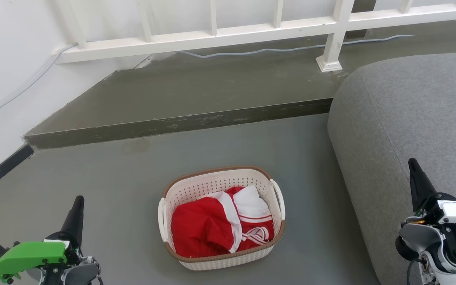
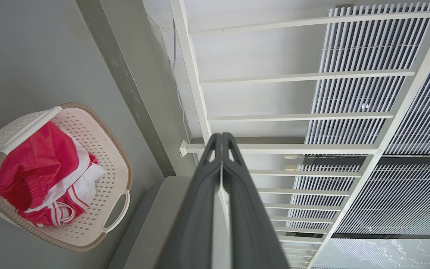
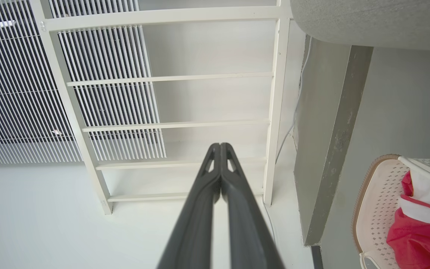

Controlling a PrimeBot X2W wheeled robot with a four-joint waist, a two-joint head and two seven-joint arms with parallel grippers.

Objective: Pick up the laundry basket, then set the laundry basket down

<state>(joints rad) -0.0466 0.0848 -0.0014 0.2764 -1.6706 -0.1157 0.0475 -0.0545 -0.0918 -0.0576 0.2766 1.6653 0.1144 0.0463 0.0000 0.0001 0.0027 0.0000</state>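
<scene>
The laundry basket sits on the grey floor in front of me, cream-white and perforated with a brown rim and white loop handles on both sides. Red and white clothes lie inside it. The left wrist view has the laundry basket at its lower left, and the right wrist view has the laundry basket at its lower right. My left gripper hangs shut to the basket's left, well apart from it. My right gripper is shut to the basket's right, over the sofa. Both hold nothing.
A grey sofa fills the right side, close to the basket. Behind the basket a low concrete step rises, with a white railing and a pale cable beyond. A white wall stands at the left.
</scene>
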